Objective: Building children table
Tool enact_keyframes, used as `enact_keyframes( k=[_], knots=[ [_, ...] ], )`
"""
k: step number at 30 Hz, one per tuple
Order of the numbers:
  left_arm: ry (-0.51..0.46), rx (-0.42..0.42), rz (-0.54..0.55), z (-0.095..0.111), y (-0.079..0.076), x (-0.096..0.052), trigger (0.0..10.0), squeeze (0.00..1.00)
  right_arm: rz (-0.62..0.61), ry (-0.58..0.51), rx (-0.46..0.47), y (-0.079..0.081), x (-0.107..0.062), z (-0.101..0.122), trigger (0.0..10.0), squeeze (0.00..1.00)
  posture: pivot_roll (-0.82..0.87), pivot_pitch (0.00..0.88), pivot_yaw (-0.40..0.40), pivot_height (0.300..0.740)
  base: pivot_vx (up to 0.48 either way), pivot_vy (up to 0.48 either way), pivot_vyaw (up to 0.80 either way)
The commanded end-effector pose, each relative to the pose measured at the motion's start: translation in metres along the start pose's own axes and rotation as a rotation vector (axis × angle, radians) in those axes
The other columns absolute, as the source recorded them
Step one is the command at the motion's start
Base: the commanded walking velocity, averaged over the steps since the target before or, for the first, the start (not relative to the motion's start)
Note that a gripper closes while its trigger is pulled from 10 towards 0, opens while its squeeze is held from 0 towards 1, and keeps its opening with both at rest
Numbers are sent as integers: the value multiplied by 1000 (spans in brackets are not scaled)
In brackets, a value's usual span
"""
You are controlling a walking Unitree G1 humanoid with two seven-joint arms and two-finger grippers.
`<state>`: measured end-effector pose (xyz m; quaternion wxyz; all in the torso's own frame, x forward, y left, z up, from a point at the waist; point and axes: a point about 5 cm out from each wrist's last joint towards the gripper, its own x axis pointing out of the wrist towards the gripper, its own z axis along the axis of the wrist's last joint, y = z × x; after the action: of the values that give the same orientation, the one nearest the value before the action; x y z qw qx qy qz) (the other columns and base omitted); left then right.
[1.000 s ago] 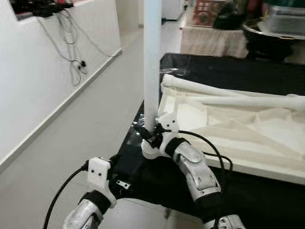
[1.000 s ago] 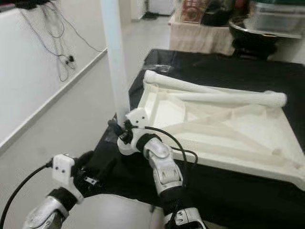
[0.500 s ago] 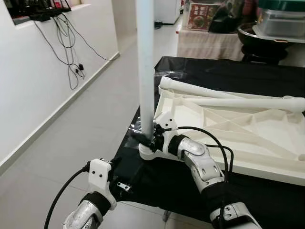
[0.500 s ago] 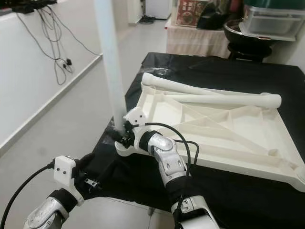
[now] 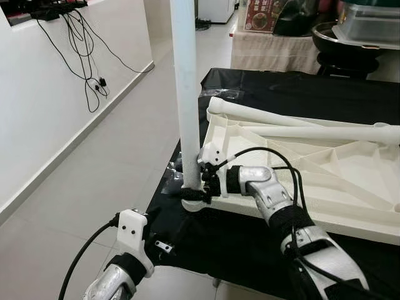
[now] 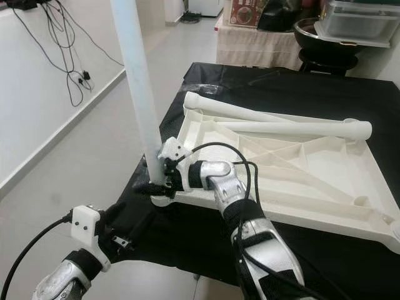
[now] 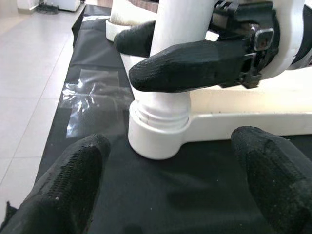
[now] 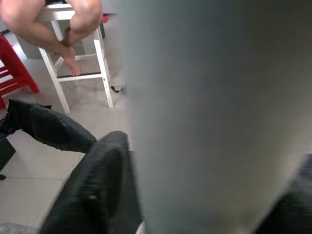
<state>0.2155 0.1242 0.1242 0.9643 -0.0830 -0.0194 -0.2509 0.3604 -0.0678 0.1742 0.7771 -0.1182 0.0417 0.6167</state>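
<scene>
A white children's table top (image 5: 325, 181) lies upside down on a black-covered table (image 5: 281, 87). One white leg (image 5: 186, 94) stands upright in the near-left corner socket (image 7: 158, 131). My right gripper (image 5: 197, 187) is shut on this leg just above the socket; its black fingers (image 7: 195, 63) wrap the leg. Two loose white legs (image 5: 250, 112) (image 5: 325, 132) lie across the far side of the top. My left gripper (image 7: 170, 195) is open, low at the table's front edge, facing the socket and a short way from it.
A white wall with hanging cables (image 5: 87, 62) runs along the left, with tiled floor between. A cloth-covered table (image 5: 269, 50) with a dark pot (image 5: 350, 44) stands behind. A person's bare legs on a white stool (image 8: 78, 48) and a red stool (image 8: 14, 73) appear beyond the leg.
The camera has barely shifted. My right arm has stretched out and its wrist has turned level, keeping hold of the upright leg at its base. The left arm stays low.
</scene>
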Motion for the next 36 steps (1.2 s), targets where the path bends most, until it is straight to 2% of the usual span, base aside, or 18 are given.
enact_keyframes(
  k=[1,9,15,16,17,18,19,20,21,22,23,24,25,30,31,34,35,36],
  knots=[
    [29,7,5,-3,0,-4,10000,0,81,16,23,6,4,-4,0,0,147,131,10,740,0,0,0],
    [34,1,4,-2,-3,-8,10000,0,120,11,23,-2,-6,-2,0,0,146,146,13,740,0,0,0],
    [36,-6,3,-2,-4,-8,10000,0,44,-5,8,-5,-14,-7,0,0,116,157,19,740,0,0,0],
    [35,-9,2,-1,-4,-8,10000,0,-57,-12,-9,-9,-19,-9,0,0,102,164,16,740,0,0,0],
    [35,-9,2,-1,-4,-8,10000,0,-57,-12,-9,-9,-19,-9,0,0,102,164,16,740,0,0,0],
    [35,-11,2,-1,-4,-9,10000,0,-230,-25,8,-16,-25,-11,0,0,92,167,8,740,0,0,0],
    [35,-11,2,-1,-4,-9,10000,0,-230,-25,8,-16,-25,-11,0,0,92,167,8,740,0,0,0],
    [35,-12,2,-1,-3,-9,10000,0,-587,-57,108,-17,-26,-20,0,0,88,163,3,740,0,0,0],
    [36,-13,2,-1,-3,-9,10000,0,-848,-56,192,-15,-34,-30,0,0,88,163,3,740,0,0,0],
    [35,-17,2,0,-1,-9,10000,0,-886,-44,230,8,-28,-39,0,0,74,188,30,740,0,0,0],
    [34,-21,2,1,1,-9,10000,0,-869,-45,243,26,-23,-42,0,0,74,188,30,740,0,0,0],
    [34,-21,2,1,1,-9,10000,0,-869,-45,243,26,-23,-42,0,0,74,188,30,740,0,0,0],
    [34,-29,6,0,3,-8,10000,0,-764,-73,233,38,-11,-42,0,0,54,162,34,740,0,0,0],
    [40,-20,-7,-1,5,-6,10000,0,-764,-84,221,28,-8,-38,0,0,65,148,34,740,0,0,0],
    [43,-3,-20,-1,4,-3,10000,0,-717,-87,189,21,1,-32,0,0,75,127,28,740,0,0,0],
    [43,1,-18,-2,4,-3,10000,0,-702,-85,180,20,4,-30,0,0,75,127,28,740,0,0,0],
    [38,2,-8,-2,5,-2,10000,0,-658,-99,160,17,7,-24,10000,0,75,120,27,740,0,0,0],
    [35,1,0,-2,6,-2,10000,0,-600,-126,158,17,9,-15,10000,0,76,113,26,740,0,0,0]
  ],
)
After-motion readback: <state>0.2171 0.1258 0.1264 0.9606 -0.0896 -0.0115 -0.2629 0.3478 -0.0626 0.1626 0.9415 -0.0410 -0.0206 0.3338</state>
